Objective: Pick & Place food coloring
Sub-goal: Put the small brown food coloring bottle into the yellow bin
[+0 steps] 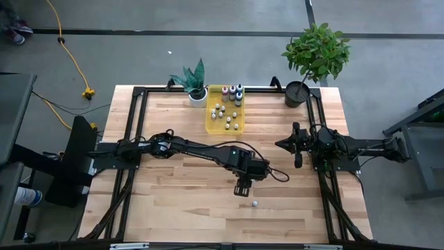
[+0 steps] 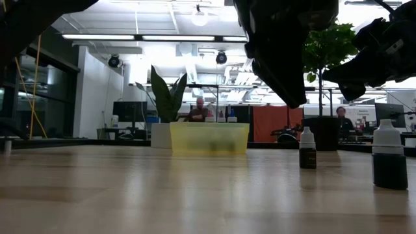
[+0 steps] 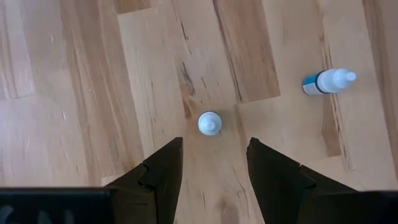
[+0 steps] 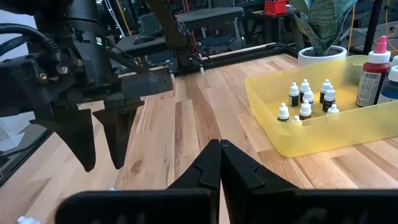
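My left gripper hangs open, fingers pointing down, over the middle of the table. In the left wrist view a small white-capped food coloring bottle stands upright on the wood just beyond the fingertips, untouched. A second bottle with a blue body stands apart from it and also shows in the high view. Both stand on their bases in the low view. The yellow tray at the far middle holds several more bottles. My right gripper is shut and empty at the right.
Two potted plants stand at the far edge on either side of the tray. Black frame rails run along the table's left and right sides. Bare wood lies between the two arms and toward the near edge.
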You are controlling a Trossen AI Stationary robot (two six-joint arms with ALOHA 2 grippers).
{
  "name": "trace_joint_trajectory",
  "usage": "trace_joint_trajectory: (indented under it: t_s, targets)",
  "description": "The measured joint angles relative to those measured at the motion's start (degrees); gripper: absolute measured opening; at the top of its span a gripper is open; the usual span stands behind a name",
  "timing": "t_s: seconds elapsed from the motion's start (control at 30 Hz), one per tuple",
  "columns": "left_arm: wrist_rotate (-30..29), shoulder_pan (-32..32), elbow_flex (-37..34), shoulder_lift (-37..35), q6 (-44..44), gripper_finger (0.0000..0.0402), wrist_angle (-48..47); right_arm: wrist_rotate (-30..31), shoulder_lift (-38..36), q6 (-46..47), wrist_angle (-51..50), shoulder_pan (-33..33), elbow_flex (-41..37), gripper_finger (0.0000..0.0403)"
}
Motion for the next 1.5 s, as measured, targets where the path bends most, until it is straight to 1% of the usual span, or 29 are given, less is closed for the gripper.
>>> trace_joint_trajectory:
  t_s: [0.3,0.43,0.5,0.57,0.67,0.83,1.13,1.27,1.5]
  targets:
    - [0.3,0.0,0.0,0.0,-1.5,0.017,0.2,0.0,0.0,0.0,0.0,0.0,0.0,0.0]
    - [0.5,0.0,0.1,1.1,-1.3,0.017,3.1,0.0,0.0,0.0,0.0,0.0,0.0,0.0]
    - [1.6,0.1,-0.2,1.7,-0.7,0.017,3.0,0.0,0.0,0.0,0.0,0.0,0.0,0.0]
    - [1.9,0.0,0.1,3.0,-0.6,0.017,5.4,0.0,0.0,0.0,0.0,0.0,0.0,0.0]
    - [1.6,0.0,-0.2,3.4,-0.6,0.017,3.2,0.0,0.2,0.0,0.0,0.0,0.0,0.0]
    - [-1.3,0.0,0.0,3.3,-0.1,0.017,3.9,0.0,0.2,0.0,0.0,0.0,0.0,0.0]
    - [-1.0,0.4,0.0,3.7,0.7,0.017,4.8,0.0,0.4,0.0,0.0,0.0,0.0,0.0]
    - [0.1,0.4,-0.1,4.3,1.4,0.017,3.5,0.0,0.4,0.0,0.0,0.0,0.0,0.0]
    - [-0.8,0.4,-0.1,4.9,1.6,0.017,4.3,0.0,0.4,0.0,0.0,0.0,0.0,0.0]
